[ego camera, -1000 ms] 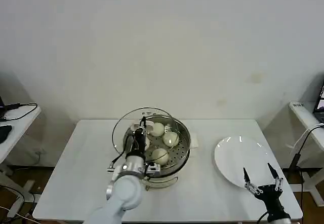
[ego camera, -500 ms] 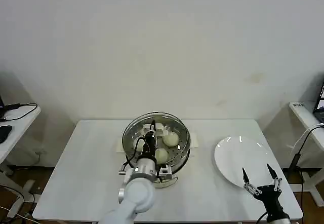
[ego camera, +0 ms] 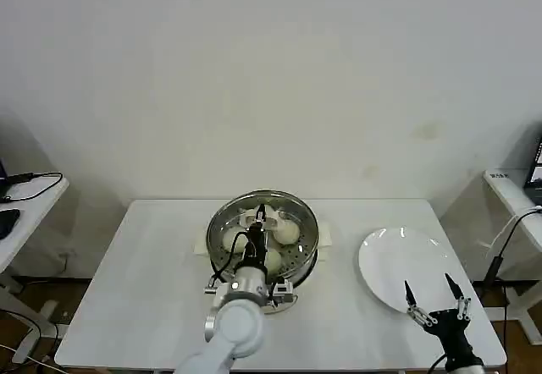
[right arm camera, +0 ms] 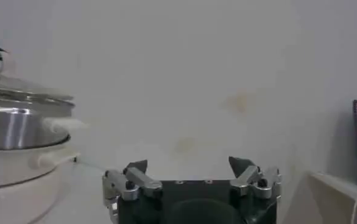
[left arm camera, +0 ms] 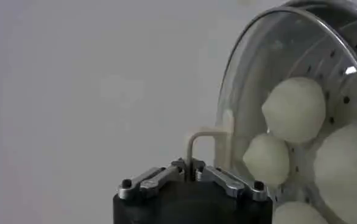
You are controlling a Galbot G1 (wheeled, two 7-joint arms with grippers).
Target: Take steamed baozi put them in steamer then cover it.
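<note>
The steamer (ego camera: 303, 266), a shiny steel pot on a white base, stands mid-table. Several cream-white baozi (ego camera: 288, 232) lie on its perforated tray. The cover (ego camera: 264, 194), a clear glass lid with a metal rim, sits level over the pot's mouth. My left gripper (ego camera: 258, 220) is shut on its beige bar handle (left arm camera: 201, 135). In the left wrist view that gripper (left arm camera: 190, 173) pinches the handle's thin leg, and baozi (left arm camera: 294, 109) show through the glass. My right gripper (ego camera: 434, 299) hangs open over the near edge of the plate, its fingertips (right arm camera: 136, 166) wide apart.
A flat white plate (ego camera: 406, 260) lies at the right of the white table (ego camera: 144, 281). The steamer (right arm camera: 14, 128) shows large at the left edge of the right wrist view. Side desks with cables stand off both table ends.
My left gripper has carried the cover to the right, from a tilted spot off the pot's left side to level over the pot's mouth. The right arm has stayed put.
</note>
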